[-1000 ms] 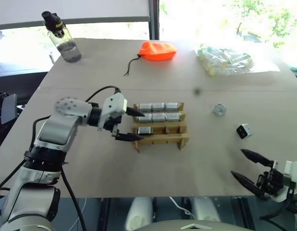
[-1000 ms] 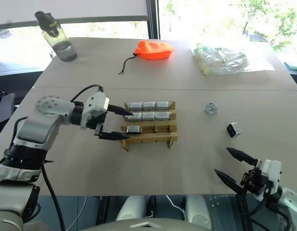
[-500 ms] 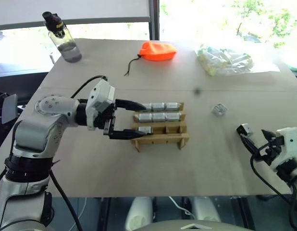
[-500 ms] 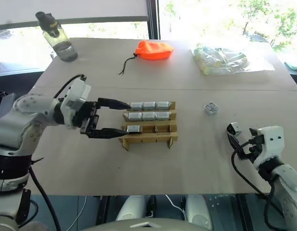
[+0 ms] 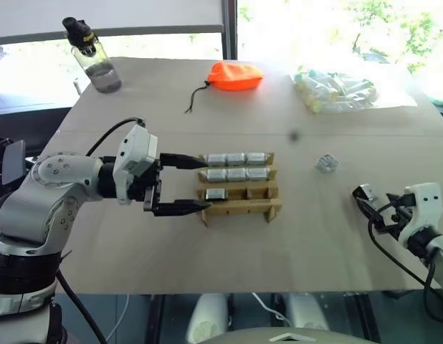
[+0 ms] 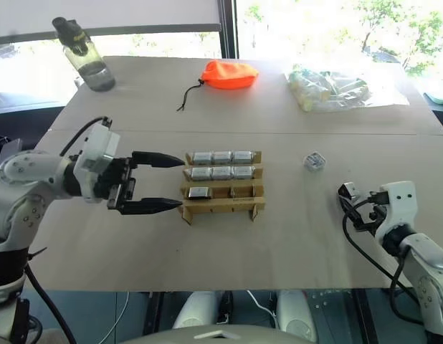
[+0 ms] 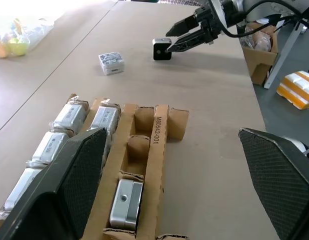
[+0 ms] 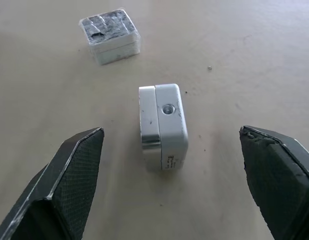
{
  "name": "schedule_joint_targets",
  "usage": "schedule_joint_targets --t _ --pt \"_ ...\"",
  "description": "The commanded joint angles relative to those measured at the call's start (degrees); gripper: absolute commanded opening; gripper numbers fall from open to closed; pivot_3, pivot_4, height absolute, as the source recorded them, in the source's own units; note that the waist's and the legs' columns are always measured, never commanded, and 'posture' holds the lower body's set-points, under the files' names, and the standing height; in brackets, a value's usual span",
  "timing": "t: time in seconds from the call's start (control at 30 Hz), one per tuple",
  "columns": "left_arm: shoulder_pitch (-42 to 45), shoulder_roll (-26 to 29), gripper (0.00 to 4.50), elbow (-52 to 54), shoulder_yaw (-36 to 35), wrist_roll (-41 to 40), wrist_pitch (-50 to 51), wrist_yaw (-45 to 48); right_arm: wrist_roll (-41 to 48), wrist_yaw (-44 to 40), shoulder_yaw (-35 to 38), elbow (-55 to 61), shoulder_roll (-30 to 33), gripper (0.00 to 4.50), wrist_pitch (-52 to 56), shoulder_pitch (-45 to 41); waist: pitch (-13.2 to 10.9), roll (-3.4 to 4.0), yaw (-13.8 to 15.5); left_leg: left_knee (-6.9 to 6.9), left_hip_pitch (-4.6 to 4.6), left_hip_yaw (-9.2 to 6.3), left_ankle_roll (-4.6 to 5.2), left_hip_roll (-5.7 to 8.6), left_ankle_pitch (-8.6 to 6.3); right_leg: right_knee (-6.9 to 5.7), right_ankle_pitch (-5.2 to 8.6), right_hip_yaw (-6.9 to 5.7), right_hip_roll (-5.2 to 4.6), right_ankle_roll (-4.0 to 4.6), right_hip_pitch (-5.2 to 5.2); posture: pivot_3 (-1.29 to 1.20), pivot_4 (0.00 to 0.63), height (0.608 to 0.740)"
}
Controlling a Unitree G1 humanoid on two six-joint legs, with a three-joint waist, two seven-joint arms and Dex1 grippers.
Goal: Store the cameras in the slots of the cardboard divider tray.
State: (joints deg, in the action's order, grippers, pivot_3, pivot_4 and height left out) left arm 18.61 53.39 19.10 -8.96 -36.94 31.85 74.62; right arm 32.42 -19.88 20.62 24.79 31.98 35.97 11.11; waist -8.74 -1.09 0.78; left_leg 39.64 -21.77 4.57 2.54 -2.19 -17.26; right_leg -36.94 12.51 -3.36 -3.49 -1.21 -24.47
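Observation:
The cardboard divider tray (image 5: 239,208) sits mid-table. Its two far rows each hold three cameras (image 5: 237,158), and one more camera (image 7: 127,204) lies in the left slot of the third row. My left gripper (image 5: 206,185) is open at the tray's left end, its fingers level with the rows and nothing between them. Two loose cameras lie to the right: a silver one (image 5: 327,163) and a black-faced one (image 5: 365,192). My right gripper (image 8: 170,131) is open and points at the black-faced camera (image 8: 163,125), which stands just ahead of its fingertips, untouched.
A water bottle (image 5: 92,56) stands at the far left corner. An orange drawstring pouch (image 5: 236,75) and a clear bag of pale yellowish items (image 5: 336,89) lie along the far side. The table's front edge runs well clear of my right gripper.
My left gripper drew back leftward from the tray's left end, still open. My right gripper swung up from the table's front edge and now aims at the black-faced camera.

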Motion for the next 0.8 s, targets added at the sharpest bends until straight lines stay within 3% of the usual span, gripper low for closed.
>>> schedule_joint_targets --t 0.03,0.07,0.17,0.37,0.4,0.6,0.8 --pt "-0.1 0.8 4.39 0.9 -1.2 0.1 -1.5 -0.4 -0.5 -0.7 -0.1 0.2 0.5 4.30 0.5 -1.3 0.0 0.00 0.0 0.00 0.00 0.01 0.00 0.00 0.00 0.01 0.00 -0.01 0.00 0.00 0.00 0.00 0.150 0.726" --pt "-0.1 0.7 4.39 1.0 -1.2 0.0 -1.5 -0.5 -0.7 -0.8 -0.2 -0.1 0.4 4.30 0.5 -1.6 0.0 0.00 0.0 0.00 0.00 0.02 0.00 0.00 0.00 0.01 0.00 -0.03 0.00 0.00 0.00 0.00 0.150 0.726" --pt "-0.2 1.3 4.50 0.9 -1.6 0.0 -1.1 -0.8 -1.5 -1.1 -0.5 -1.7 0.3 3.60 0.3 -2.5 0.0 0.00 0.0 0.00 0.00 0.02 0.00 0.01 0.00 0.02 0.00 -0.05 -0.01 0.00 0.00 0.00 0.150 0.726" --pt "-1.5 2.5 4.50 1.1 -2.1 0.5 -1.4 -1.4 -1.6 -1.9 -0.1 -2.7 0.6 0.82 1.6 -3.1 0.0 0.00 0.0 -0.04 0.01 0.02 0.00 0.00 0.00 0.02 0.00 -0.06 -0.01 0.00 0.00 0.00 0.150 0.726" --pt "-1.7 2.6 4.50 1.2 -2.1 0.6 -1.6 -1.5 -1.7 -2.1 -0.1 -2.9 0.7 0.66 1.6 -3.3 0.0 0.00 0.0 -0.04 0.01 0.02 0.00 0.00 0.00 0.02 0.00 -0.05 0.00 0.00 0.00 0.00 0.150 0.726" --pt "-2.8 2.7 4.50 1.9 -3.2 0.1 -1.5 -2.4 -0.3 -5.3 -0.9 -1.7 1.3 0.67 1.2 -6.5 0.0 0.00 -0.1 -0.04 0.01 0.03 0.00 -0.01 0.00 0.02 0.00 -0.06 -0.01 0.00 -0.01 0.00 0.150 0.726" --pt "-6.7 4.2 4.50 3.6 -7.0 -0.6 -1.7 -2.0 0.1 -20.6 -8.0 -2.9 7.3 0.67 -2.3 -13.8 0.0 0.02 -0.3 -0.10 0.02 0.11 0.00 -0.02 0.00 0.02 0.00 -0.02 0.02 0.00 -0.10 0.00 0.150 0.726"
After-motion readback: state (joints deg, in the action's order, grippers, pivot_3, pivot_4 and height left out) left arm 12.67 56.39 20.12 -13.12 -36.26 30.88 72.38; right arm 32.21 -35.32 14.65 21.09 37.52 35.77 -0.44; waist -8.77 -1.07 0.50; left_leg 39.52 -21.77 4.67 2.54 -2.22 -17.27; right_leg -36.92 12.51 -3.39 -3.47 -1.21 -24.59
